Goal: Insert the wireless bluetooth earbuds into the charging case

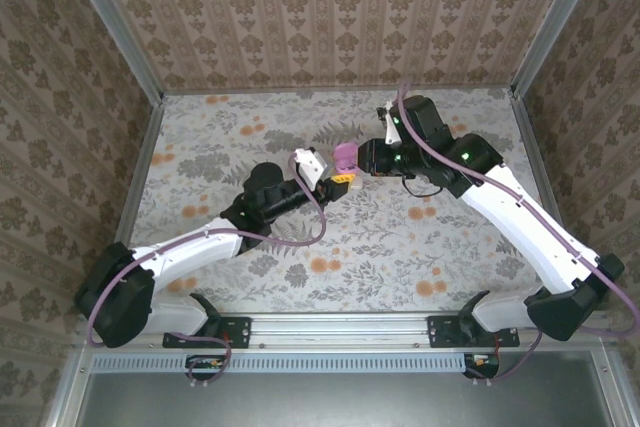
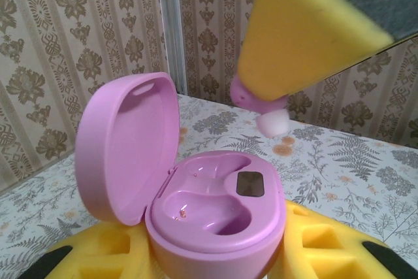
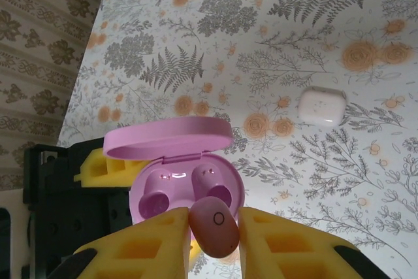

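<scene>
My left gripper (image 2: 215, 256) is shut on the base of a pink charging case (image 2: 215, 207), held above the table with its lid (image 2: 127, 148) swung open. Both sockets in the case are empty. Just above the case, my right gripper (image 3: 214, 230) is shut on a pink earbud (image 3: 214, 225), pinched between its yellow pads (image 3: 287, 246). In the left wrist view that earbud (image 2: 271, 119) pokes out below a yellow pad (image 2: 300, 31), up and behind the case. In the top view the case (image 1: 345, 157) sits mid-table between the two grippers.
A small white case (image 3: 321, 106) lies shut on the flowered tabletop (image 3: 366, 181), on the near side of the pink case. Patterned walls (image 1: 330, 7) and metal posts close in the table on three sides.
</scene>
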Available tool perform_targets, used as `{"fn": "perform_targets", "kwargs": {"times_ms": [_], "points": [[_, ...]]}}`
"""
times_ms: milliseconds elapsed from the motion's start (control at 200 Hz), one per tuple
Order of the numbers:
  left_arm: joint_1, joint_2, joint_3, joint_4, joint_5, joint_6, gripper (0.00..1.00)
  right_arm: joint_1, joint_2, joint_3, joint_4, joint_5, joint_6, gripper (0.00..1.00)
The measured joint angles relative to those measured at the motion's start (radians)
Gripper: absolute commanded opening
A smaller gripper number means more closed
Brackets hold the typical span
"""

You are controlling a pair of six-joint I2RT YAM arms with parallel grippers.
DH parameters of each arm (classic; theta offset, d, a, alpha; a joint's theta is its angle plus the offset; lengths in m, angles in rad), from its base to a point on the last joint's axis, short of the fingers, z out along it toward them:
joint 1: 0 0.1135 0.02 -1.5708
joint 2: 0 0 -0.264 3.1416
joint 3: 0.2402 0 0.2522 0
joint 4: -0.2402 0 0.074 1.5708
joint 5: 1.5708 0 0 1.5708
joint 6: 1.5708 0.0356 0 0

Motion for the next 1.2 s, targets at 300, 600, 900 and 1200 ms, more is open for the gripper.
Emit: {"fn": "perform_targets", "kwargs": {"times_ms": [300, 600, 900, 1200], "points": [[-0.005, 0.000, 0.005, 0.001, 0.000, 0.000, 0.32, 0.003, 0.031, 0.008, 0.013, 0.000, -0.003, 0.26], [-0.005, 0.000, 0.006, 0.004, 0.000, 0.000, 0.32, 0.009, 0.047, 0.016, 0.013, 0.024, -0.030, 0.26], [-0.006, 0.000, 0.008, 0.004, -0.001, 0.000, 0.32, 0.011, 0.071, 0.017, 0.008, 0.024, -0.049, 0.28], [-0.006, 0.000, 0.008, 0.003, -0.001, 0.000, 0.32, 0.011, 0.069, 0.017, 0.011, 0.018, -0.048, 0.31]]}}
